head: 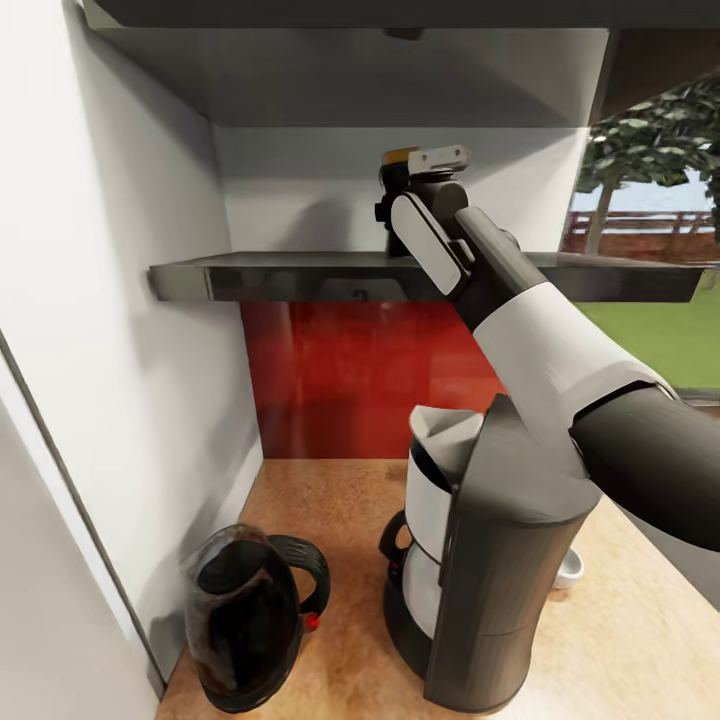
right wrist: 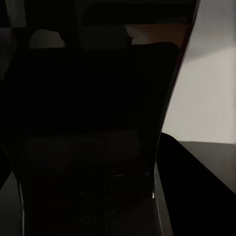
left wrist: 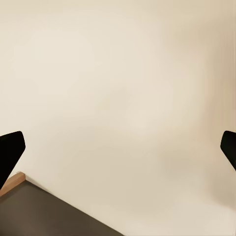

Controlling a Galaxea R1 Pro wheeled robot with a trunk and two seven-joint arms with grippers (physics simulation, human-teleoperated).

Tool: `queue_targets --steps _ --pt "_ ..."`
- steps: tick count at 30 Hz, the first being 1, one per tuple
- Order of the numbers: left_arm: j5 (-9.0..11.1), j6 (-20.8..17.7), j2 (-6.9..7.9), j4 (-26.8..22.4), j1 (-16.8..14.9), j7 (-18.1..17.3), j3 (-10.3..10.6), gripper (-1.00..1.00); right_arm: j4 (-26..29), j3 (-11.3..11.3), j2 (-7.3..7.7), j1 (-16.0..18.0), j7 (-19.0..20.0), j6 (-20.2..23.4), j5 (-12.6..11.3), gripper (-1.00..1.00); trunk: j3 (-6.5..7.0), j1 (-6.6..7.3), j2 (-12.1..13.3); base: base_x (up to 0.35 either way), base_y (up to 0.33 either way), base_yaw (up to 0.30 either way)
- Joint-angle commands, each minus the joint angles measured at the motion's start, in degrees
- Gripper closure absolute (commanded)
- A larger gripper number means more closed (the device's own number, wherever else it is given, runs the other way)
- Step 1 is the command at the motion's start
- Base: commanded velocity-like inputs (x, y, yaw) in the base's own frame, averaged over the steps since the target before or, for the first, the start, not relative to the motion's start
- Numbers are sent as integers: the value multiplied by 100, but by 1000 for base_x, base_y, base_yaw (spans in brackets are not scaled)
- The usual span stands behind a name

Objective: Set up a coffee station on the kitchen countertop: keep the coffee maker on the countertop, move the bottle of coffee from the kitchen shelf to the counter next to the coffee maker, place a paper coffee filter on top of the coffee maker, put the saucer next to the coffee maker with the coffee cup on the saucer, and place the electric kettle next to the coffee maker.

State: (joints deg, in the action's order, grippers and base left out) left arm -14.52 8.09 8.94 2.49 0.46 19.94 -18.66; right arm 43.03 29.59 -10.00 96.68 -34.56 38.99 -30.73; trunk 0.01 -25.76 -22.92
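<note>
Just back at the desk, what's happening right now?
The right arm is reaching up to the shelf, its right gripper at the coffee bottle, whose yellow cap shows behind the wrist. The right wrist view is dark with the bottle right up close; whether the jaws have closed on it can't be told. On the countertop below stand the coffee maker, a white filter on top, and the kettle beside it. The left gripper is open, facing a plain wall.

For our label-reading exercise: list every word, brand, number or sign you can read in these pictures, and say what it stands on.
None can be read.
The electric kettle, the coffee maker and the kitchen shelf carry no legible print.
A small dark mark on the shelf's front edge is too blurred to read.
The bottle of coffee, by the right end effector, shows no label.
</note>
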Motion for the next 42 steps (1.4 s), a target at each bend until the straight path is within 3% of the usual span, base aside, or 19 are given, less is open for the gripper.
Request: queue_targets --steps 1,42 --pt "-60 34 2 14 -2 21 -50 -100 -5 12 0 0 -60 26 -107 100 -2 -3 0 0 -169 0" --pt "-60 34 20 14 -2 19 -59 -100 40 3 0 -26 -182 21 -109 100 -2 -3 0 0 -271 -23"
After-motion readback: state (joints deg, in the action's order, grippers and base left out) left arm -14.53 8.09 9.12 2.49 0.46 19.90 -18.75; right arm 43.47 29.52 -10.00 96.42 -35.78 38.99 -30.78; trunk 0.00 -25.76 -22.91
